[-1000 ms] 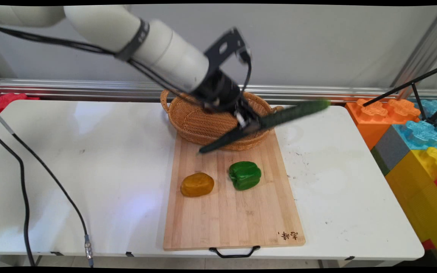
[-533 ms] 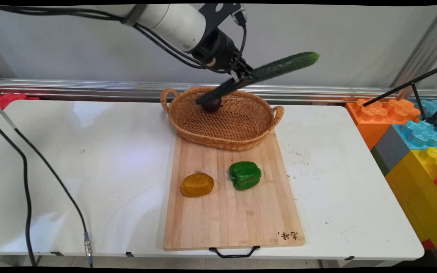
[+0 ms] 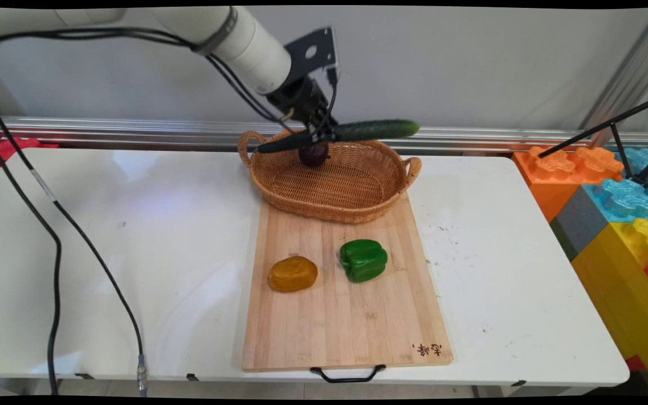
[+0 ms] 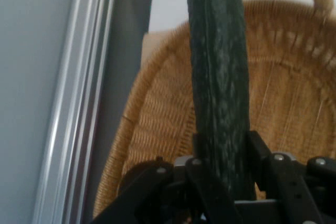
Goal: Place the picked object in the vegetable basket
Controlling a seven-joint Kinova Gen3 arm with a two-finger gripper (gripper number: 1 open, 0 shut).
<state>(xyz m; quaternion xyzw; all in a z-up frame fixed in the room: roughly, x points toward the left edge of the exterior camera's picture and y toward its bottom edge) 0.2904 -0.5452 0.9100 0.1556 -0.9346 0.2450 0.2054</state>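
My gripper [image 3: 324,134] is shut on a long dark green cucumber [image 3: 358,131], holding it nearly level above the back rim of the wicker basket [image 3: 369,202]. In the hand view the cucumber [image 4: 219,77] runs up from between my fingers [image 4: 258,150] over the basket's woven inside [image 4: 283,103]. A dark purple round thing [image 3: 313,154] lies in the basket just below the cucumber. On the wooden cutting board [image 3: 346,326] in front of the basket sit a green bell pepper [image 3: 363,260] and an orange-brown lump [image 3: 292,274].
Black cables [image 3: 54,242] hang down over the table's left side. Large coloured toy blocks [image 3: 611,191] and a black tripod leg [image 3: 605,126] stand to the right of the table. A metal rail [image 3: 104,130] runs along the wall behind.
The arm carried the cucumber from over the basket's front back and a little down to the basket's rear rim. The cucumber went from tilted to nearly level.
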